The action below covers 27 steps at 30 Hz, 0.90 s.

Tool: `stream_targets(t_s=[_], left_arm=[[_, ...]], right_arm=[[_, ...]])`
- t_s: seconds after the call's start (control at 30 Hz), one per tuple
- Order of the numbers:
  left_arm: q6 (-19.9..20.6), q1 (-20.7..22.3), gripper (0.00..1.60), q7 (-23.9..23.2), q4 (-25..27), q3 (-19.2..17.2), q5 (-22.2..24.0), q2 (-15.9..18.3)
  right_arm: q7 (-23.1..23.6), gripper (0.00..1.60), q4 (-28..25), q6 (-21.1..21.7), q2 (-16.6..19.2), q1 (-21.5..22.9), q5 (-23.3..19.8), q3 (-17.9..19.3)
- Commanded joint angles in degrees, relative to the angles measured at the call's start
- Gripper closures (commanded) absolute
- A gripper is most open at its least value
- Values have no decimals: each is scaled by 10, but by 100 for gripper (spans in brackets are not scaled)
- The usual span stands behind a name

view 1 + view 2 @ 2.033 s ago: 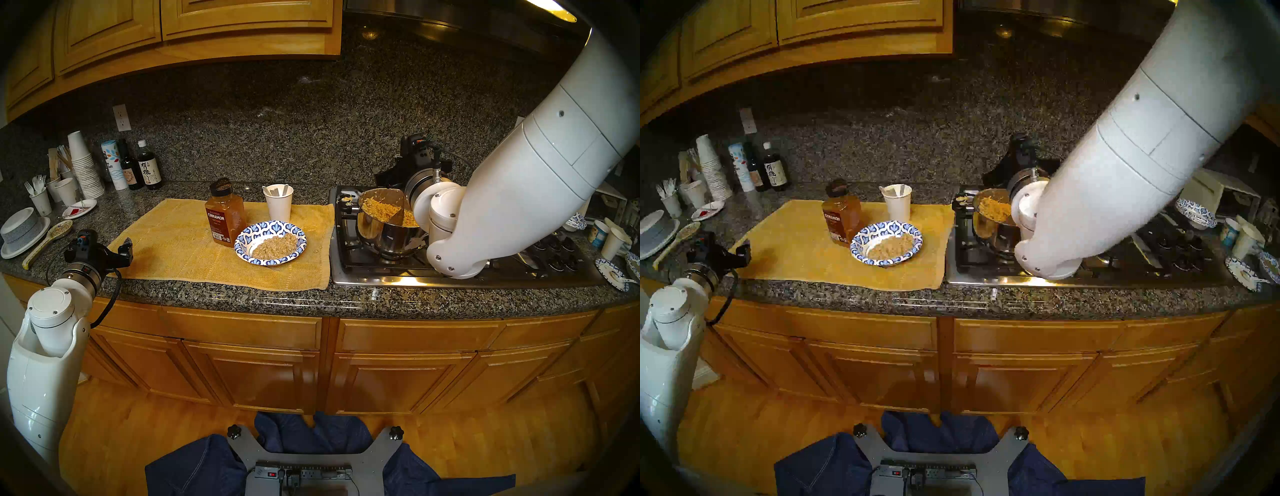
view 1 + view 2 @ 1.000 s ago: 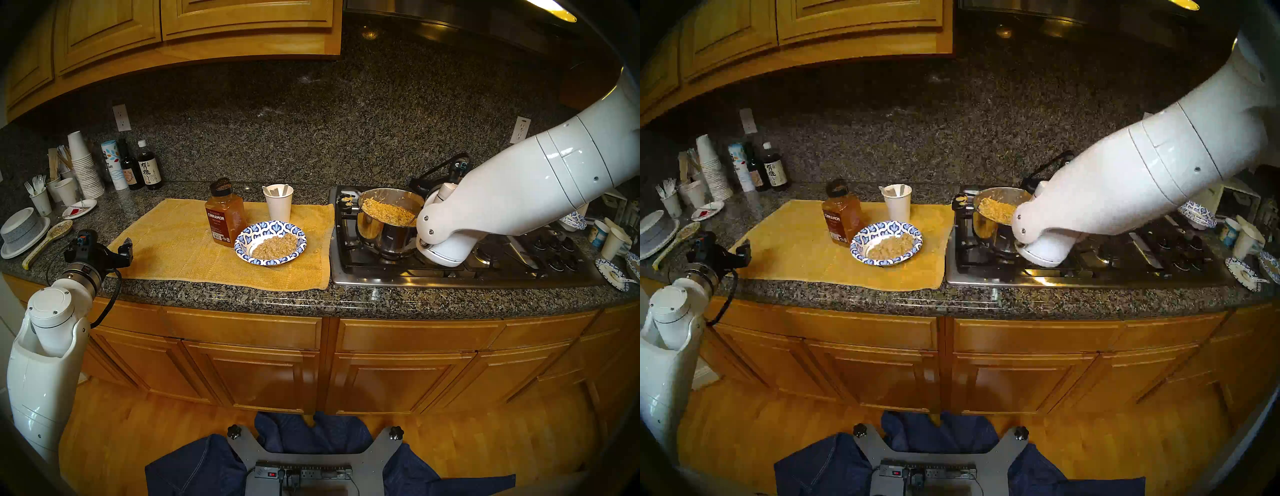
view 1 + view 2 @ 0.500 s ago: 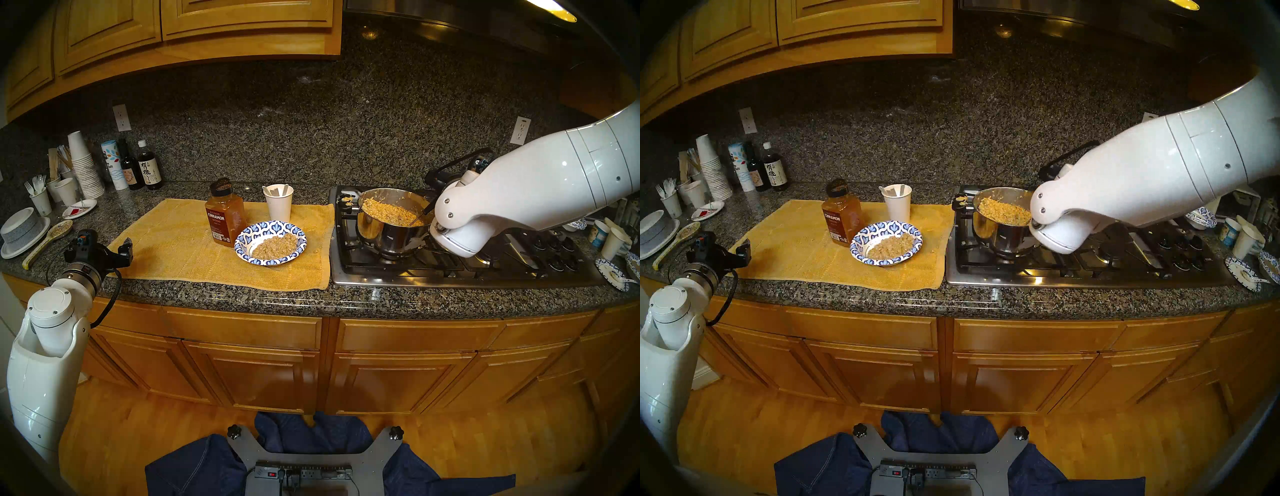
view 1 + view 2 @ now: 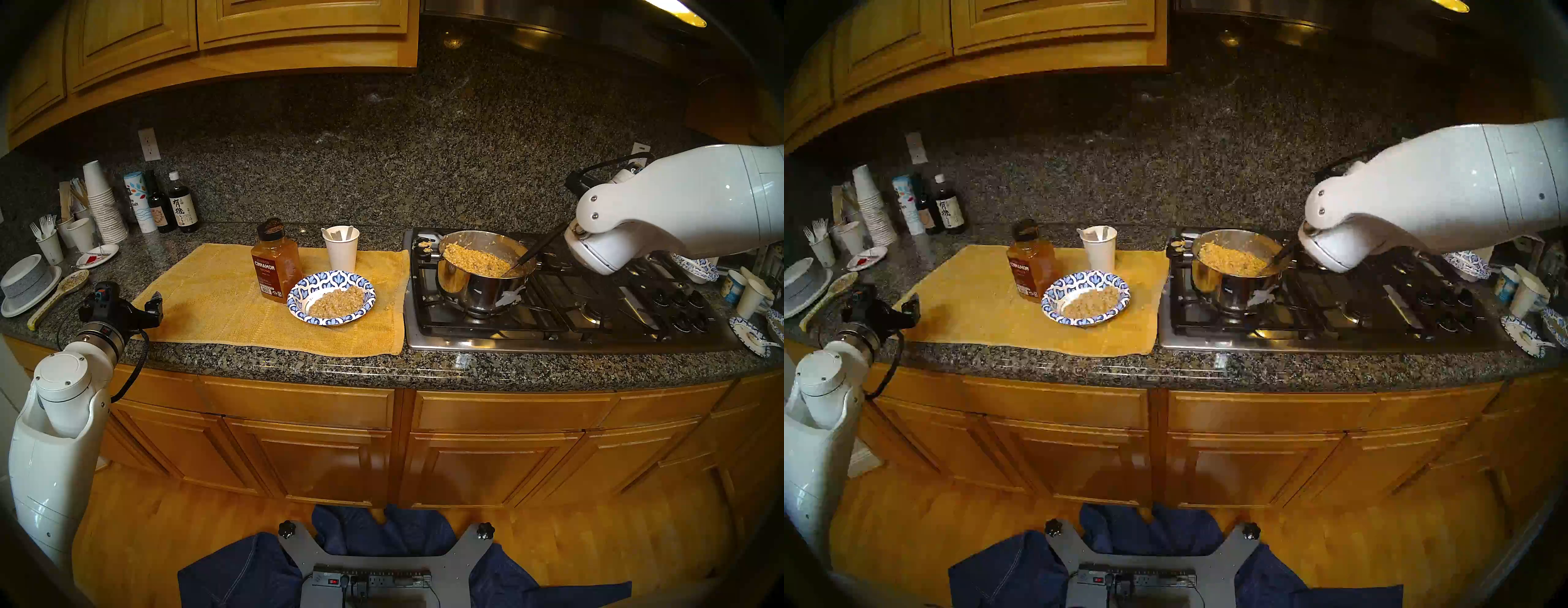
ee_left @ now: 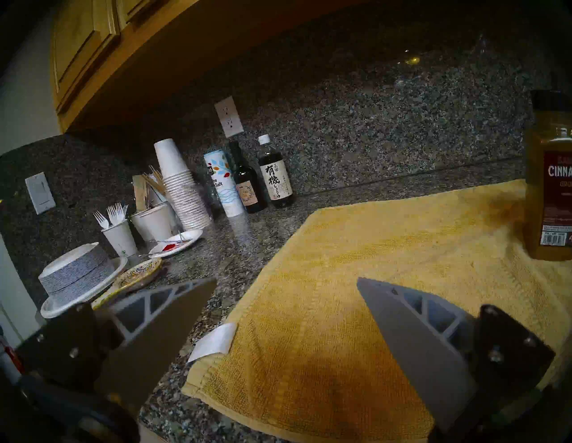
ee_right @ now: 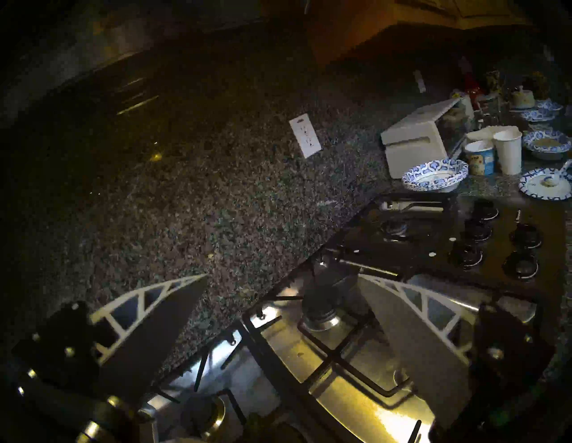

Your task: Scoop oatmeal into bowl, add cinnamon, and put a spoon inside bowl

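Observation:
The blue-and-white patterned bowl (image 4: 316,282) sits on a yellow towel (image 4: 212,297) with a heap of oatmeal (image 4: 337,302) in it. The cinnamon jar (image 4: 275,267), lid on, stands upright just behind the bowl on its left, at the right edge of the left wrist view (image 5: 551,185). A white plastic spoon (image 4: 327,232) stands in a paper cup (image 4: 341,252) behind the bowl. My left gripper (image 5: 286,280) hovers open over the towel's left corner. My right gripper (image 6: 283,277) is open and empty over the stove's back, right of the pot.
A steel pot (image 4: 462,288) of oatmeal stands on the stove (image 4: 594,310), a black-handled serving spoon (image 4: 539,248) leaning in it. Cup stacks, bottles, forks and stacked grey bowls (image 4: 25,282) crowd the left counter. Patterned bowls (image 6: 433,178) and cups sit right of the stove.
My right gripper opened and let go of the serving spoon, which now leans in the pot. The right arm pulled back to the right. The left arm stayed still.

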<state>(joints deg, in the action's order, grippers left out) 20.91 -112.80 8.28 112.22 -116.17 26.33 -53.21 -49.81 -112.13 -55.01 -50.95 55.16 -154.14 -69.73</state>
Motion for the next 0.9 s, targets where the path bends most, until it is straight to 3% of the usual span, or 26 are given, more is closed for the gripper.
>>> stream_targets(t_s=[0.0,0.53,0.87], left_arm=[[-6,11,0,1,13,-10,-1,7],[-8,2,0,0,15,-1,-2,1],[-44,16,0,-36,32,1,38,-21]], right_arm=[[-20,0,-24,0,58,64,11,11],[-17,0,-71,0,107,113,39,-11],[-16,0,-79,0,120,119,53,-14]])
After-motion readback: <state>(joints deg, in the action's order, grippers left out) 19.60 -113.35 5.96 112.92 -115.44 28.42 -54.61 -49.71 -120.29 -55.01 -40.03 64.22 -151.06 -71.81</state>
